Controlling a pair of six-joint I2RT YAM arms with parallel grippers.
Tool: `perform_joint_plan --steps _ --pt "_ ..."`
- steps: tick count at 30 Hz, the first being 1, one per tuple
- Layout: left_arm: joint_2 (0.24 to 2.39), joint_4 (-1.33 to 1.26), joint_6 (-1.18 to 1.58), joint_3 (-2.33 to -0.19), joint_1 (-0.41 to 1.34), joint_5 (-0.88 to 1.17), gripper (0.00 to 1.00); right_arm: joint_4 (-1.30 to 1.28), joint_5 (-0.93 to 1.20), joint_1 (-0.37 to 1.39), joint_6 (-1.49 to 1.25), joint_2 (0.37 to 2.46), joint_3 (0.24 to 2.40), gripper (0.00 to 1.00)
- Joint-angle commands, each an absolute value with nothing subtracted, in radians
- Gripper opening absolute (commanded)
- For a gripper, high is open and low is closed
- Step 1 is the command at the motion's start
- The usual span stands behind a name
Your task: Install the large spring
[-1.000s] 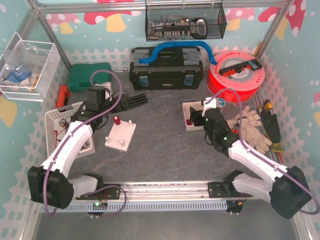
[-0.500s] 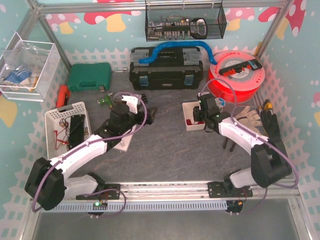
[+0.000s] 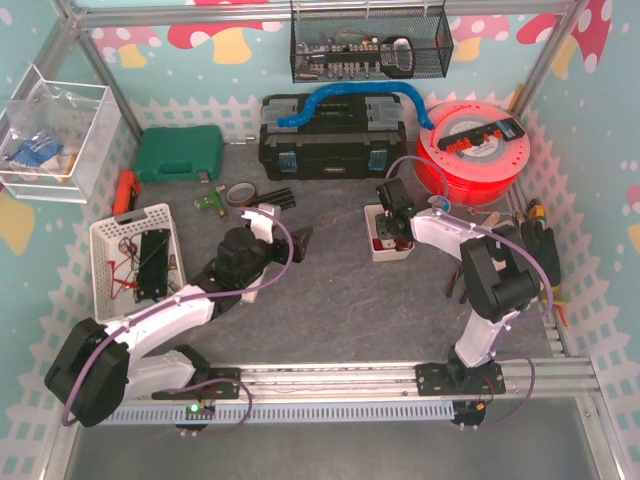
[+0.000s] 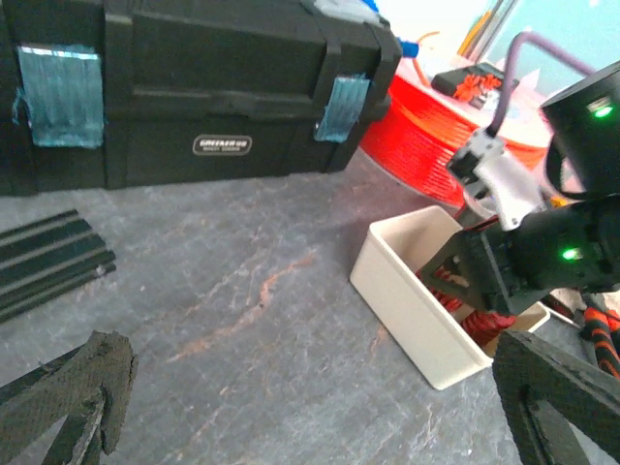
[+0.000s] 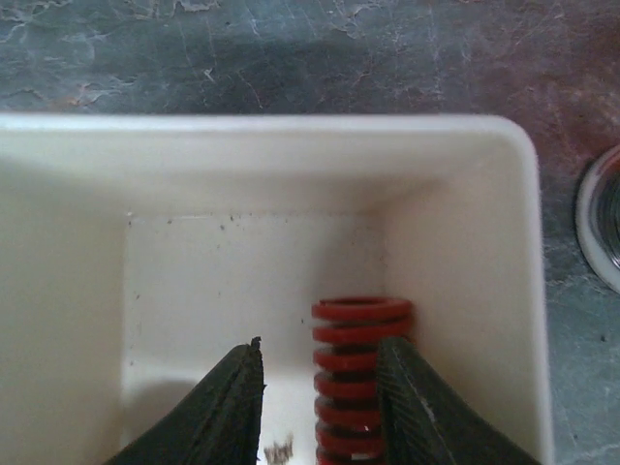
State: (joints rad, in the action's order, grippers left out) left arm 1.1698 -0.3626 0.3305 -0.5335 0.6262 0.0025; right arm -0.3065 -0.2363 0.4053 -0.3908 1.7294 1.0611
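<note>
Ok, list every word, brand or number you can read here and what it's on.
Badge on the black toolbox: white lettering, too blurred to read.
Pale label on the red reel: marks too small to read.
No other lettering is legible.

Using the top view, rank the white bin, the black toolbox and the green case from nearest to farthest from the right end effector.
1. white bin: right of centre; the right end effector dips into it.
2. black toolbox: behind the bin, at the back centre.
3. green case: far off at the back left.
</note>
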Motion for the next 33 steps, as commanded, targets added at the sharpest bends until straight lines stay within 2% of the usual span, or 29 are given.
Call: perform_joint_plan --steps 1,6,11,21,27,33 --pt "1.133 -0.415 0.304 -0.512 0.637 -0.033 0.99 -0.345 -0.282 0.399 -0.422 1.799 1.121 0.36" --pt "1.148 -0.405 0.301 -0.524 0.64 -0.032 0.99 -0.352 -0.279 0.398 -0.428 1.879 1.156 0.36" --pt "1.146 -0.401 0.295 -0.525 0.643 -0.042 0.99 -0.349 -0.26 0.399 -0.419 1.922 1.171 0.4" --pt "1.137 -0.394 0.288 -0.525 0.648 -0.063 0.99 -0.333 -0.247 0.399 -0.382 1.937 1.152 0.41" --pt "1.134 -0.392 0.293 -0.523 0.649 -0.077 0.99 -0.272 -0.24 0.399 -0.318 1.844 1.126 0.26" --pt "1.123 -0.38 0.296 -0.526 0.649 -0.091 0.99 -0.256 -0.273 0.399 -0.253 1.726 1.133 0.17"
